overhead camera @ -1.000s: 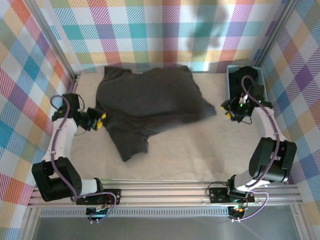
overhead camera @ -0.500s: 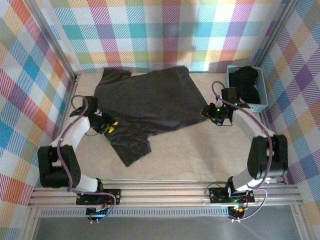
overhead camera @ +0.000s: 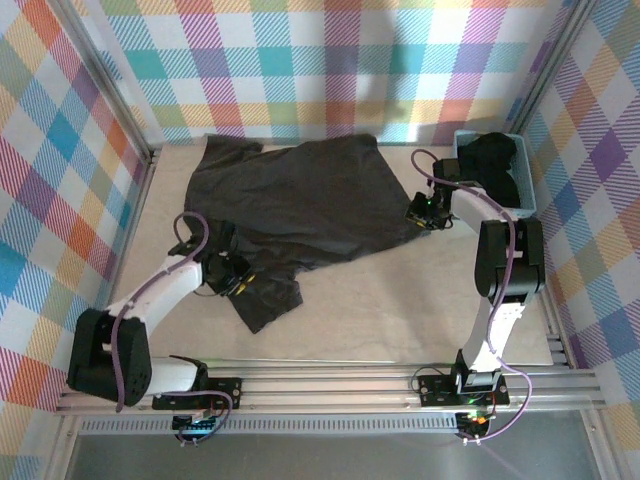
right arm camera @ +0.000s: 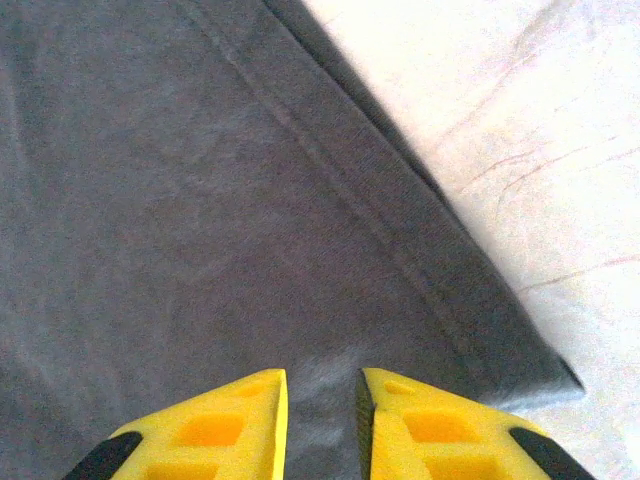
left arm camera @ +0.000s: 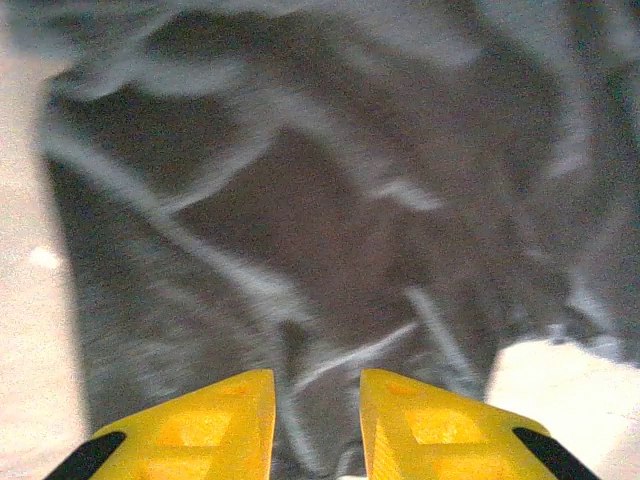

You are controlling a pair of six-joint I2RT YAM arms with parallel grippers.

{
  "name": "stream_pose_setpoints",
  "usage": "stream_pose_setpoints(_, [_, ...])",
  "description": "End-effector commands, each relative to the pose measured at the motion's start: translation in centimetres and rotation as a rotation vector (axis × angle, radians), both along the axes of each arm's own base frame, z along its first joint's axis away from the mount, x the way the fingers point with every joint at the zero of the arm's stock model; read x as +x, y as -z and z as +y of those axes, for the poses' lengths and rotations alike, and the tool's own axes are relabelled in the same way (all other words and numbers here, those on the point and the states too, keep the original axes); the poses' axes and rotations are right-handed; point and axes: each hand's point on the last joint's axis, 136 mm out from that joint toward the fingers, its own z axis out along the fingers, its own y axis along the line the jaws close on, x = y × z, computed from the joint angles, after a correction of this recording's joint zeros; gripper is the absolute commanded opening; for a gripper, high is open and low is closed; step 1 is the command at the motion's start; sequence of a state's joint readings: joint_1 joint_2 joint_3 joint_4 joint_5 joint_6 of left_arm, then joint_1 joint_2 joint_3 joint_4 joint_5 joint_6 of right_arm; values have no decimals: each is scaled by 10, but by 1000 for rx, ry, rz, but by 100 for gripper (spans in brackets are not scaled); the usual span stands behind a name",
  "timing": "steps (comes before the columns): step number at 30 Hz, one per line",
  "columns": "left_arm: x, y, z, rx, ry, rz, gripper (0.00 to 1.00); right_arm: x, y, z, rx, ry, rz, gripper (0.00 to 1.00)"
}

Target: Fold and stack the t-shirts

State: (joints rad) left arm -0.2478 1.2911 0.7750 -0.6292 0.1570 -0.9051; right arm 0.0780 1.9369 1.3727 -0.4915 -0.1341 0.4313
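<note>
A dark charcoal t-shirt point(overhead camera: 300, 205) lies spread and wrinkled across the middle of the table. My left gripper point(overhead camera: 240, 283) hovers low over the shirt's lower left part, and its yellow fingers point(left arm camera: 215, 415) stand a narrow gap apart above creased cloth point(left arm camera: 330, 230). My right gripper point(overhead camera: 420, 215) sits on the shirt's right corner. Its fingers point(right arm camera: 235, 425) are also slightly apart, and the cloth lies flat below them near the hem point(right arm camera: 400, 250). A second dark t-shirt point(overhead camera: 497, 165) is bunched in the basket.
The light-blue lattice basket point(overhead camera: 470, 137) stands at the back right against the checked wall. Bare beige table point(overhead camera: 400, 300) stretches in front of the shirt, and more of it point(right arm camera: 540, 130) lies right of the hem. Metal frame rails border the table.
Both arms have swung inward onto the shirt. The left gripper moved right and nearer along the shirt's lower left edge. The right gripper moved left from beside the basket onto the corner.
</note>
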Motion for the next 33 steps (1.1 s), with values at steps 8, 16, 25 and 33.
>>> stream_pose_setpoints(8, [25, 1, 7, 71, -16, -47, 29, -14, 41, -11, -66, 3, 198, 28])
stream_pose_setpoints(16, [-1, 57, 8, 105, -19, 111, 25, -46, 59, -23, -133, -5, 352, 29])
stream_pose_setpoints(25, [-10, 59, -13, 67, 72, 110, 25, -130, 55, -74, -158, 166, 409, 27])
stream_pose_setpoints(33, [-9, 66, -37, 50, 128, 139, 25, -160, 45, -81, -40, 223, 335, 28])
